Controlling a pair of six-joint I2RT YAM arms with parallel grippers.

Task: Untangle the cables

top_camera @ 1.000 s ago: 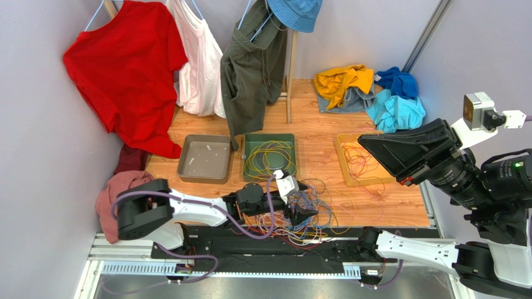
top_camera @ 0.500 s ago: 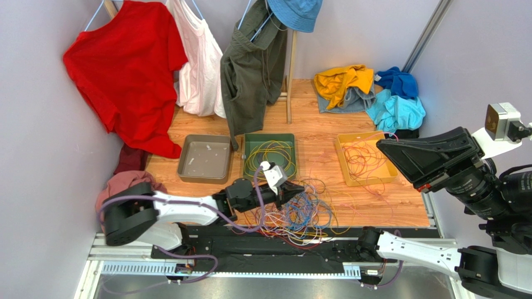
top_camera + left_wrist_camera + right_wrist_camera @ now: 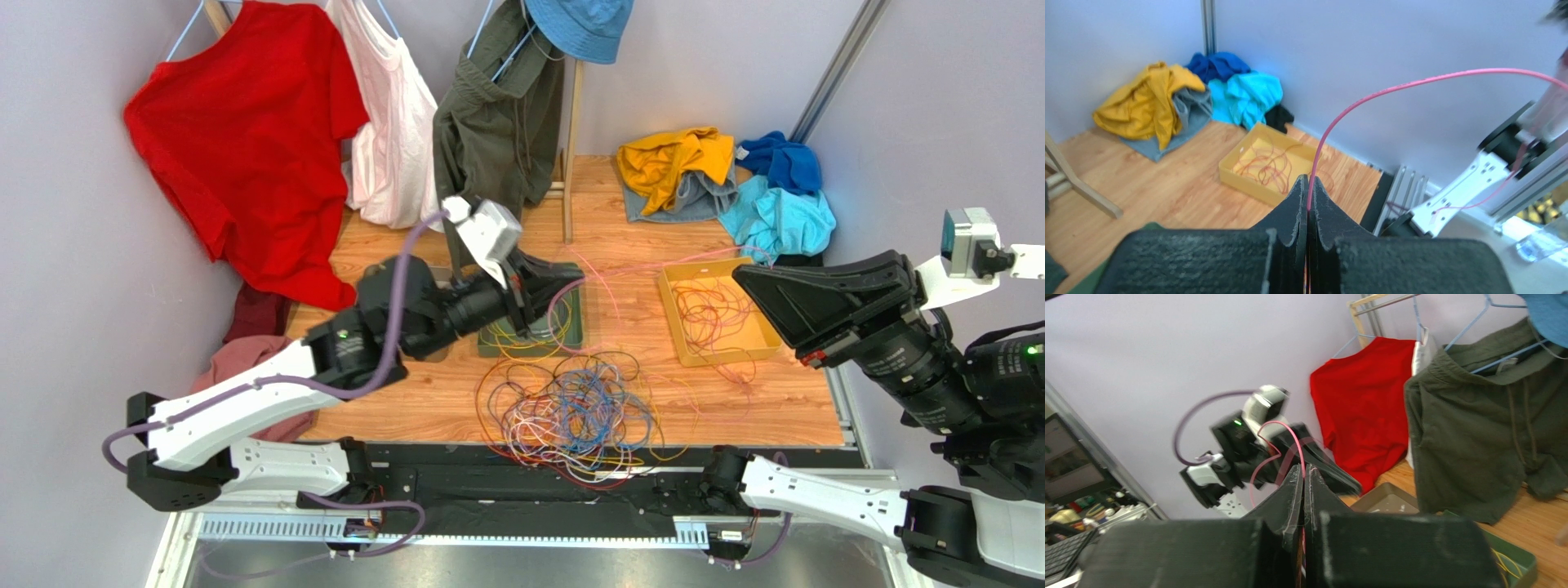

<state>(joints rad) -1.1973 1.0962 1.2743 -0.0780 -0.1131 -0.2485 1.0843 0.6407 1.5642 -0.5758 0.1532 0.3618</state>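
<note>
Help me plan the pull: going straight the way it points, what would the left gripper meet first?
Probably the wall at the right: the left gripper, shut on a pink cable, points about level, high over the table. Depth is unclear; it could touch the right arm just short of the wall.

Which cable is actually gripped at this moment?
The pink cable: it is pinched in both the left tool and the right tool and spans the air between them. The rest lie loose, most in the tangle.
</note>
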